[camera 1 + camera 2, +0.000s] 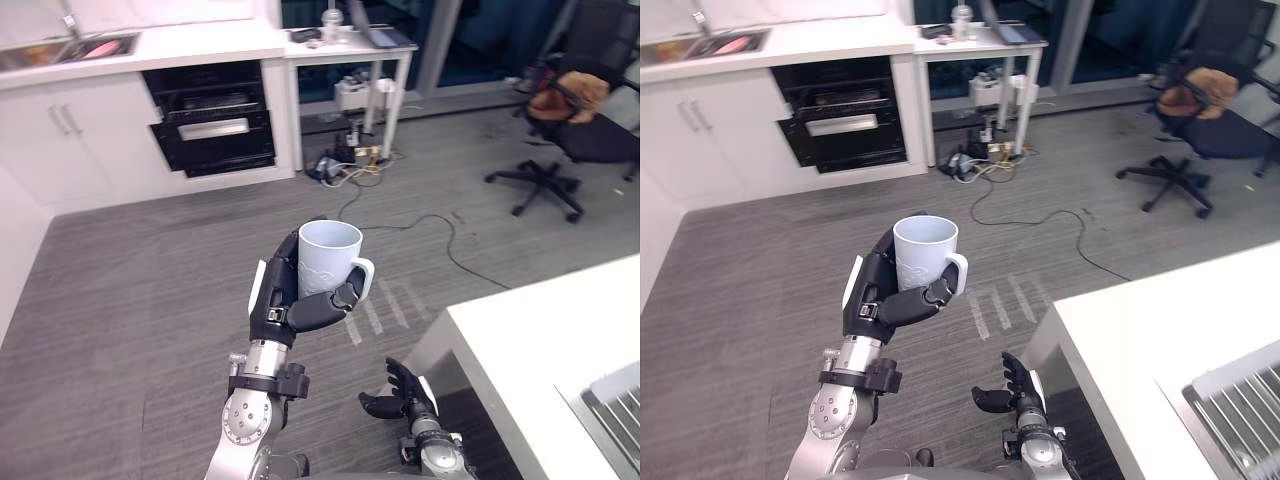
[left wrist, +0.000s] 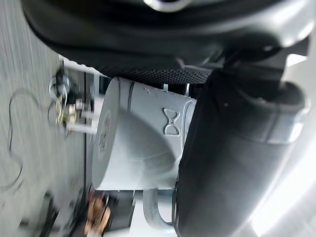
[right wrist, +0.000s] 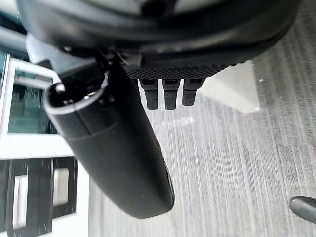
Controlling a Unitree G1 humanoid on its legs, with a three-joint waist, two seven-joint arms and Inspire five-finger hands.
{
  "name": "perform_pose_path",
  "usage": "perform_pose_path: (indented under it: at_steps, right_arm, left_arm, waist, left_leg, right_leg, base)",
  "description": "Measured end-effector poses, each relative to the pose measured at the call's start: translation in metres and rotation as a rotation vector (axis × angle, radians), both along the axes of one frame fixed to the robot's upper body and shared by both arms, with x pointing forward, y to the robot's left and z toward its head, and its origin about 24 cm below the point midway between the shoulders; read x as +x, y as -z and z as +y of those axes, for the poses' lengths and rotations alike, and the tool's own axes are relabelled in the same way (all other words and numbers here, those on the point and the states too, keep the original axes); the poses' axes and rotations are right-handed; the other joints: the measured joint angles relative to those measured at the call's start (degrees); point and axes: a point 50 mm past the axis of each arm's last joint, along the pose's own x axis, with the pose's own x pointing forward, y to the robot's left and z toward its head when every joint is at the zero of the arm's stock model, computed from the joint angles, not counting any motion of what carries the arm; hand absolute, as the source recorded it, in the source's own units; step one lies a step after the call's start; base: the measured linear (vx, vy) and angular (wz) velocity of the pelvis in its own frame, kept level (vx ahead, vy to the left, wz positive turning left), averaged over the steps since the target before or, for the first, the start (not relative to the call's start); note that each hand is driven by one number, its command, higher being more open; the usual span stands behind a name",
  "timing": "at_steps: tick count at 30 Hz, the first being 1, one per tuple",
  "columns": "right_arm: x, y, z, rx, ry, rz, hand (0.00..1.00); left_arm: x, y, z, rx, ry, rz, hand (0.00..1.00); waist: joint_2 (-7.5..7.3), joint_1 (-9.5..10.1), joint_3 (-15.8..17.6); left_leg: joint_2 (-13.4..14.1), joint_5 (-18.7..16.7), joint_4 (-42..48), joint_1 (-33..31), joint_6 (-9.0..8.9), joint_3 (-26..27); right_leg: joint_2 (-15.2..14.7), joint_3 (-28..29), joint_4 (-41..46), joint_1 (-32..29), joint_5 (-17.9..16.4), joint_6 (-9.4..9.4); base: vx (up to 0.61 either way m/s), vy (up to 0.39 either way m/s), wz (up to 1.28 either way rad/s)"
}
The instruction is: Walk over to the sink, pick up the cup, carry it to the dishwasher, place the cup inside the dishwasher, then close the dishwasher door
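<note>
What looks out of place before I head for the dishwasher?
The cup sits upright in the left hand, nothing spilled. Only oddity: a tangle of cables on the floor beside the dishwasher.

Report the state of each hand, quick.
Left hand: closed around the cup, holding it upright.
Right hand: open, fingers relaxed, holding nothing.

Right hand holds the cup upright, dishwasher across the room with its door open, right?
Not quite: the left hand holds the cup upright, as the left eye view shows; the right hand is empty. The dishwasher is across the room, door open.
</note>
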Motion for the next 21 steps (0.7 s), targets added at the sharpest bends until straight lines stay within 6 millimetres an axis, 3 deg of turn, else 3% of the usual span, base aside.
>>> perform_pose_path:
  at_steps: [3,4,9,12,14,15,17,19,20,21]
  right_arm:
    - [-0.001,0.002,0.000,-0.003,0.004,0.012,0.90]
    - [-0.001,0.004,-0.001,-0.010,0.002,0.021,0.90]
    - [-0.004,0.008,-0.002,-0.017,-0.004,0.048,0.90]
    - [0.003,0.010,-0.001,-0.035,-0.033,0.056,0.90]
    - [0.004,0.009,-0.005,-0.051,-0.042,0.051,0.90]
    - [0.004,0.009,-0.005,-0.053,-0.043,0.051,0.90]
    - [0.006,0.008,-0.007,-0.059,-0.046,0.046,0.90]
    - [0.006,0.008,-0.009,-0.065,-0.047,0.046,0.90]
    - [0.006,0.008,-0.010,-0.068,-0.047,0.046,0.90]
    - [0.006,0.007,-0.014,-0.078,-0.046,0.045,0.90]
  left_arm:
    - [0.003,0.005,-0.001,0.030,0.024,0.011,0.30]
    - [0.005,0.007,-0.003,0.037,0.039,0.018,0.30]
    - [0.005,0.018,-0.002,0.093,0.076,0.054,0.30]
    - [0.005,0.018,0.000,0.098,0.068,0.054,0.30]
    - [0.005,0.018,0.000,0.102,0.075,0.052,0.30]
    - [0.005,0.018,0.000,0.103,0.080,0.051,0.30]
    - [0.005,0.017,0.000,0.103,0.083,0.046,0.30]
    - [0.006,0.017,0.000,0.101,0.079,0.047,0.30]
    - [0.006,0.017,0.000,0.101,0.079,0.046,0.30]
    - [0.007,0.018,0.000,0.097,0.074,0.052,0.30]
  waist:
    - [-0.22,-0.57,-0.2]
    - [-0.14,-0.74,-0.2]
    - [-0.37,-1.72,-0.3]
    - [-0.32,-1.63,-0.3]
    - [-0.20,-2.59,-0.1]
    - [-0.17,-3.28,-0.2]
    - [0.08,-4.05,-0.1]
    - [0.06,-4.86,-0.1]
    - [-0.09,-4.82,-0.1]
    - [-0.37,-4.95,-0.4]
  left_leg:
    - [5.3,-0.4,-0.1,0.7,-0.12,15.3]
    - [5.1,0.1,-0.4,0.6,0.25,16.1]
    - [1.2,1.3,-2.5,0.7,1.18,13.4]
    - [0.8,1.0,-4.1,2.4,1.71,13.4]
    - [-0.1,0.9,-6.2,5.0,2.06,11.9]
    - [-0.5,0.9,-6.8,5.6,1.76,11.1]
    - [-0.7,1.1,-8.2,6.7,1.51,9.2]
    - [-0.9,1.2,-8.1,6.7,1.09,7.3]
    - [-1.1,1.3,-7.5,6.7,1.22,6.9]
    - [-2.2,0.2,-5.9,6.8,0.43,5.5]
  right_leg:
    - [-1.5,-2.2,-2.8,1.7,0.6,1.01]
    - [-1.9,-2.3,-3.3,1.8,0.8,1.36]
    - [-3.7,0.8,-3.1,1.8,1.2,1.58]
    - [-4.1,3.4,6.5,-2.3,1.2,1.57]
    - [-4.6,5.6,18.2,-6.8,1.1,-0.02]
    - [-4.2,6.7,19.5,-7.5,0.1,-0.33]
    - [-1.3,11.0,18.5,-11.3,-3.4,-0.44]
    - [0.9,13.1,14.0,-13.2,-3.3,-0.27]
    - [1.1,13.3,11.6,-13.5,-2.4,-0.12]
    - [0.6,13.6,7.1,-13.2,3.1,1.31]
  base:
    - [0.07,0.058,0.62]
    - [0.10,0.129,0.62]
    - [0.08,0.131,0.37]
    - [0.04,0.100,-0.01]
    - [0.06,0.074,0.27]
    - [0.11,0.042,0.51]
    - [0.10,-0.002,0.46]
    - [0.12,-0.068,0.51]
    - [0.23,-0.135,0.67]
    - [0.20,-0.113,0.44]
